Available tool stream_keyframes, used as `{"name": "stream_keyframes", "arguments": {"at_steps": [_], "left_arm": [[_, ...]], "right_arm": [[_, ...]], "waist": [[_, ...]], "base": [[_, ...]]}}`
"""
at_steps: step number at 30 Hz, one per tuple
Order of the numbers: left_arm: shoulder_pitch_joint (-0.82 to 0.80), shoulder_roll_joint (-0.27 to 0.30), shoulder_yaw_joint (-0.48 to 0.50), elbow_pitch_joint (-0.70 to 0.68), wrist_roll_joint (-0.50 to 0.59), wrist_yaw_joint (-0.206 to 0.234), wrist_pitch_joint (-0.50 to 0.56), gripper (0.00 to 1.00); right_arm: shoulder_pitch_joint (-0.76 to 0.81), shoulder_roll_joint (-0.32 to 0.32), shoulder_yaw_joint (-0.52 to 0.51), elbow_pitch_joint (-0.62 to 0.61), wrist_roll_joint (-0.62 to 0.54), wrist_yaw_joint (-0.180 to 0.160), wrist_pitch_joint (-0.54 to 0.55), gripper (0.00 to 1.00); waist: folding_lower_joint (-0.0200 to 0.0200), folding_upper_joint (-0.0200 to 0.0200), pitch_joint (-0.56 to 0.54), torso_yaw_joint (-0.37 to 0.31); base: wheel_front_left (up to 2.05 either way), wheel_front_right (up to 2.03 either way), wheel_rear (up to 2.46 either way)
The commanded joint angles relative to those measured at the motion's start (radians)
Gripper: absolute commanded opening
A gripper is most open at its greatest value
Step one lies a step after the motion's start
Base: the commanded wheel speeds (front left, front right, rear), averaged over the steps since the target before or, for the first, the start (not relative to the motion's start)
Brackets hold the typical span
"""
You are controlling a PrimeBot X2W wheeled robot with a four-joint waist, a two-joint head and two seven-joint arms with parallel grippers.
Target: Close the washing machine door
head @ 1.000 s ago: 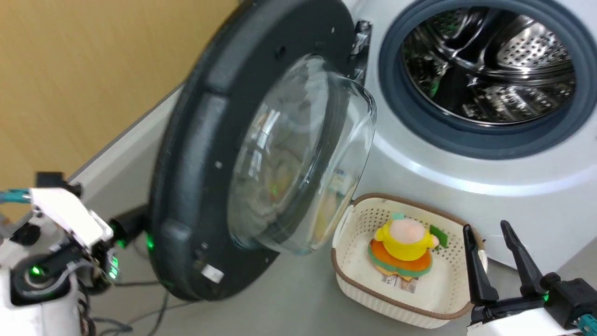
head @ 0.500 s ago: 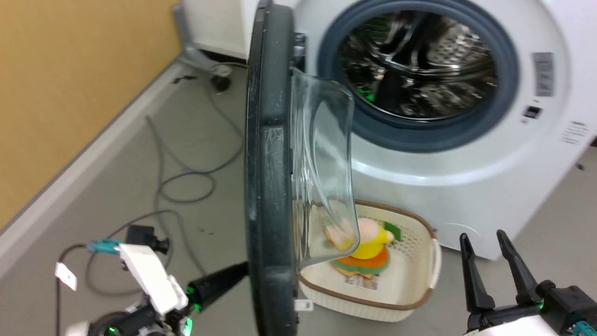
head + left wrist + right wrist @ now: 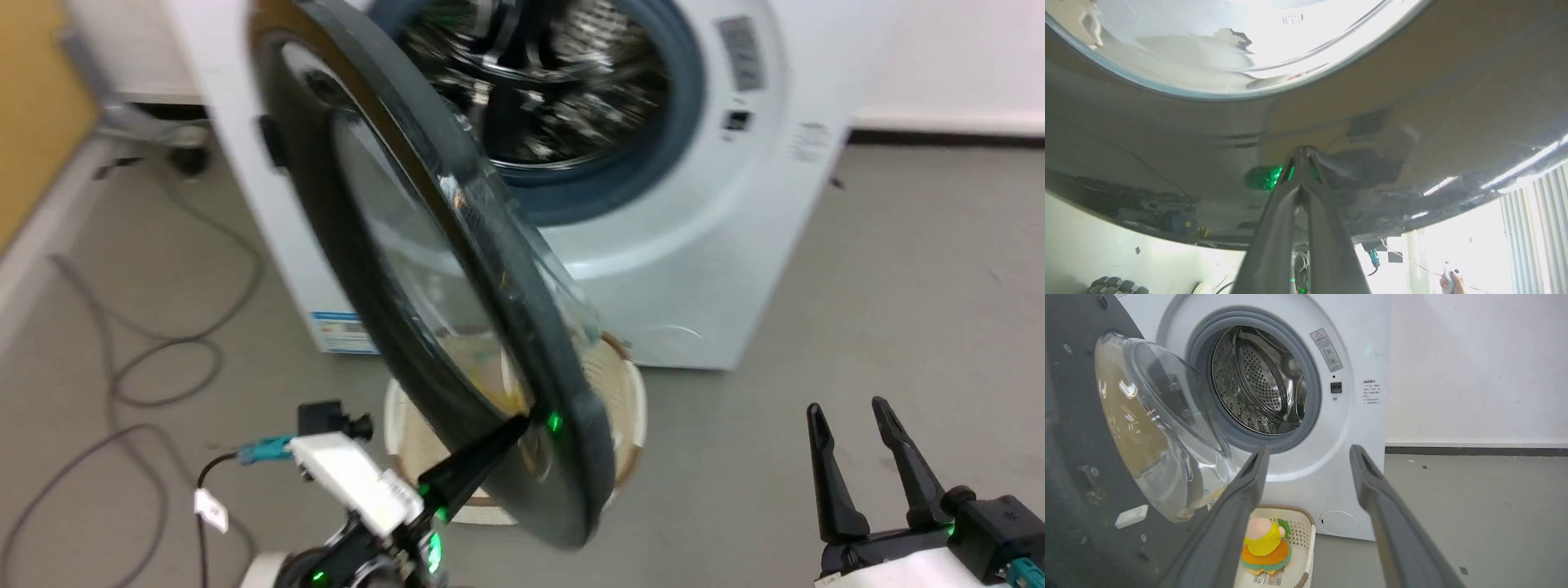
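Note:
The washing machine (image 3: 702,269) stands ahead with its steel drum mouth (image 3: 555,82) uncovered. Its door (image 3: 392,245) hangs roughly half shut, glossy outer face toward my head camera. My left gripper (image 3: 522,423) is shut, and its tips press on the lower dark rim of that face. In the left wrist view the left gripper (image 3: 1303,152) touches the door (image 3: 1412,122), fingers together and empty. My right gripper (image 3: 853,416) is open and empty at the lower right, apart from everything. From the right gripper (image 3: 1308,453) I see the door's inner side with its glass bowl (image 3: 1163,424).
A cream basket (image 3: 629,400) with a brown rim sits on the floor under the door, holding a yellow and orange plush toy (image 3: 1265,543). Grey cables (image 3: 147,359) loop across the floor at the left. A person's hand (image 3: 1449,279) holds a controller far off.
The door has swung from wide open, through edge-on, to about half shut, with my left gripper following on its outer side. The head camera has turned too. The right gripper has moved as well.

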Motion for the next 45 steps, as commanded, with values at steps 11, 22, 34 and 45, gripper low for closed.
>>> {"name": "stream_keyframes", "arguments": {"at_steps": [11, 22, 34, 45], "left_arm": [[-0.269, -0.003, -0.167, 0.185, -0.108, -0.058, -0.366, 0.00], [-0.565, -0.003, -0.298, 0.459, -0.217, -0.088, -0.667, 0.00], [-0.546, 0.021, -0.436, 0.526, -0.173, -0.135, -0.662, 0.00], [-0.388, 0.299, -0.597, 0.319, 0.337, -0.098, -0.877, 0.00]], "right_arm": [[-0.040, 0.009, 0.015, -0.002, 0.004, 0.001, -0.004, 1.00], [-0.057, 0.019, 0.036, 0.006, 0.008, 0.001, -0.004, 1.00], [-0.036, 0.023, 0.012, -0.002, 0.003, 0.001, -0.004, 1.00], [0.007, -0.002, 0.009, -0.012, 0.001, 0.001, -0.004, 1.00]], "waist": [[0.0000, 0.0000, 0.107, -0.234], [0.0000, 0.0000, 0.127, -0.308], [0.0000, 0.0000, 0.070, -0.209], [0.0000, 0.0000, -0.025, -0.066]], "base": [[0.00, 0.00, 0.00], [0.00, 0.00, 0.00], [0.00, 0.00, 0.00], [0.00, 0.00, 0.00]]}}
